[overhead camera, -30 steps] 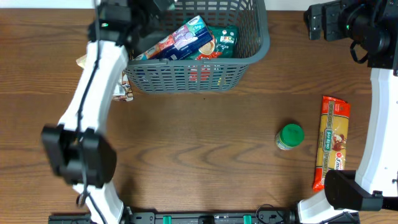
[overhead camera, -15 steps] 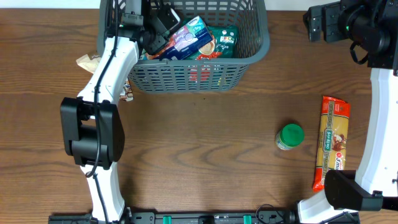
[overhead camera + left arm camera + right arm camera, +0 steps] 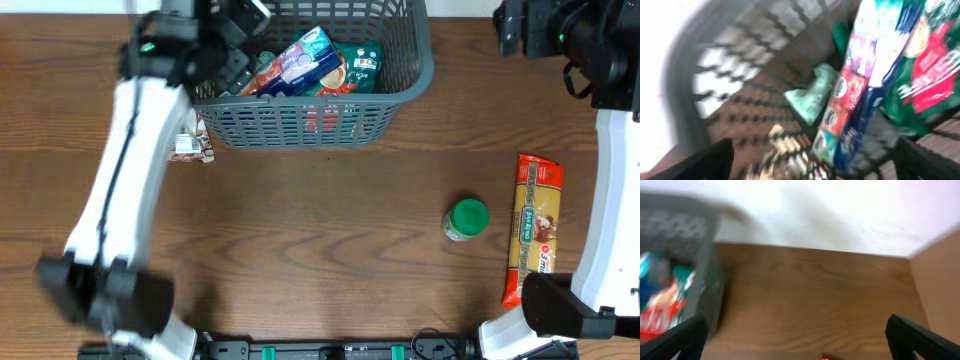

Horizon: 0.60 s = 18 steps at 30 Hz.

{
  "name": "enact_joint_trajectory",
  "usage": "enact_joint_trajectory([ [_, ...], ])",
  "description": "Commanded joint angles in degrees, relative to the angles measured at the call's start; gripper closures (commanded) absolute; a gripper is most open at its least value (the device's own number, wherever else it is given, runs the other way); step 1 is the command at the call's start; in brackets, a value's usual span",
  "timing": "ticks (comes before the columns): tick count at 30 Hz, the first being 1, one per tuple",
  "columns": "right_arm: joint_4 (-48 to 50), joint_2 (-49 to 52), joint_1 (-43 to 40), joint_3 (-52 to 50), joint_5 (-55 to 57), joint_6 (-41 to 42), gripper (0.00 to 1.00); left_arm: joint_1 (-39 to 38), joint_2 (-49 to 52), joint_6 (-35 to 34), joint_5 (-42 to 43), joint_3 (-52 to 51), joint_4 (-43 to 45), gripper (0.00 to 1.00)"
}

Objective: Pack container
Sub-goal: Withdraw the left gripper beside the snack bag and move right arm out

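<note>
The container [image 3: 330,118], a dark grey slatted basket, stands at the back middle of the table and holds a blue packet [image 3: 305,62], a green packet [image 3: 358,68] and a pale teal one. My left gripper [image 3: 235,45] hangs over its left end, blurred by motion. Its jaws are open in the left wrist view, and the left gripper [image 3: 812,152] has nothing between its fingers, with the blue packet [image 3: 865,95] just ahead. My right gripper [image 3: 512,30] is at the back right, open and empty. The right wrist view shows the right gripper [image 3: 795,332] above bare wood.
A green-lidded jar [image 3: 466,219] and a long pasta packet [image 3: 532,228] lie on the right of the table. A small packet [image 3: 190,148] lies outside the basket's left front corner. The basket's wall [image 3: 685,235] shows at the left of the right wrist view.
My left gripper went from shut to open over the basket's left end, and the left arm swung leftward. The right arm stayed put.
</note>
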Motion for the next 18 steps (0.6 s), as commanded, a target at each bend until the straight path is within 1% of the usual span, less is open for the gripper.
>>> enact_joint_trajectory([
  [1,0.57,-0.07,-3.56,1.73,10.27,12.74,0.01,1.92,-6.8,-14.73,-6.12,0.7,-4.7,0.08],
  [3,0.17,-0.07,-7.61,3.61,7.37,14.51,0.01,4.94,-9.33,-20.9,-7.58,0.7,-10.23,0.01],
  [6,-2.19,-0.07,-14.36,4.35,-1.36,17.0,0.01,11.19,-10.43,-28.44,-7.56,0.7,-16.74,0.01],
  [8,-6.08,0.46,-19.91,4.33,-8.72,18.99,0.01,16.55,-10.25,-33.35,-7.5,0.55,-20.0,0.01],
  [9,-8.63,0.94,-22.62,4.33,-12.44,19.32,0.01,18.88,-10.19,-34.77,-6.99,0.24,-20.76,0.01],
  [11,-13.88,2.21,-26.36,4.2,-16.2,19.21,0.02,23.5,-10.19,-35.6,-5.07,-0.96,-20.96,0.01],
  [13,-18.58,3.43,-27.85,3.85,-15.96,17.53,0.02,27.47,-10.19,-35.8,-3.39,-2.51,-20.63,0.0],
  [16,-24.61,5.29,-27.26,3.48,-14.45,15.69,0.02,29.94,-10.19,-35.76,-3.39,-5.11,-20.31,0.01],
  [18,-28.33,6.34,-25.97,3.08,-12.85,15.56,0.02,30.1,-10.19,-35.52,-3.41,-7.13,-20.22,0.01],
])
